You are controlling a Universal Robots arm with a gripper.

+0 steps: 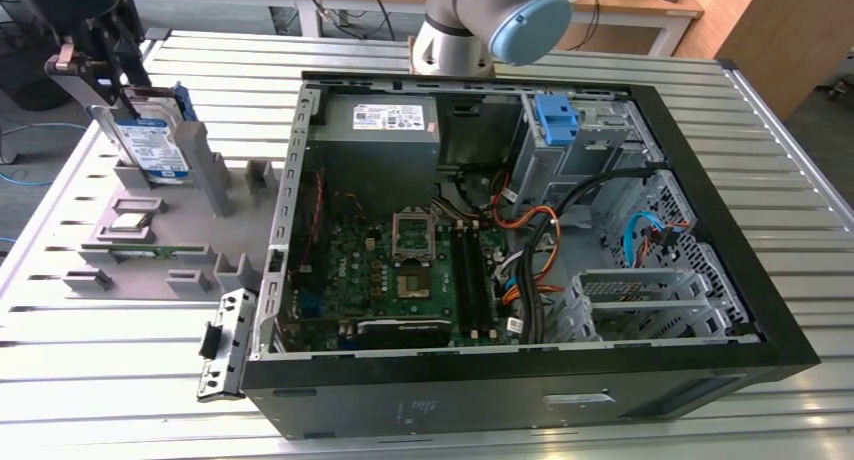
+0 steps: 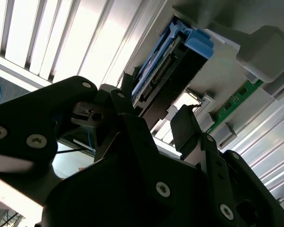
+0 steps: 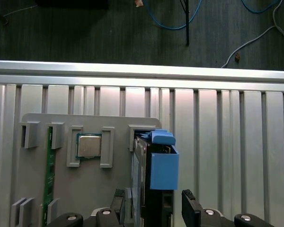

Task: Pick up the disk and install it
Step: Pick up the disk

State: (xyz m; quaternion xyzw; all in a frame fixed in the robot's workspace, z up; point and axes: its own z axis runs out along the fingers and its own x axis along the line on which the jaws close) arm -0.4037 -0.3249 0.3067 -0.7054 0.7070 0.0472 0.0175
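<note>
Fingers (image 3: 191, 204) of the gripper (image 3: 154, 198) are spread apart, flanking the disk (image 3: 163, 170) without clamping it. The disk stands on edge in a grey fixture (image 3: 85, 187) on the slatted metal table (image 3: 227, 142), at the exterior view's left of the open computer case (image 1: 534, 390). Dark floor (image 3: 85, 33) lies beyond the table.

- In the exterior view the light is bright and even, coming from overhead; the ribbed metal table (image 1: 120, 400) gleams, with pale streaks of glare along its near edge.
- The light falls off inside the open computer case (image 1: 467, 405), whose walls cast soft shadow over its interior.
- The second wrist view is harsh in contrast: the table slats burn out to white, and the pincer (image 2: 154, 113) is a dark mass against them.
- In the first wrist view the floor (image 3: 85, 33) is dim, and the table edge is a bright band.
</note>
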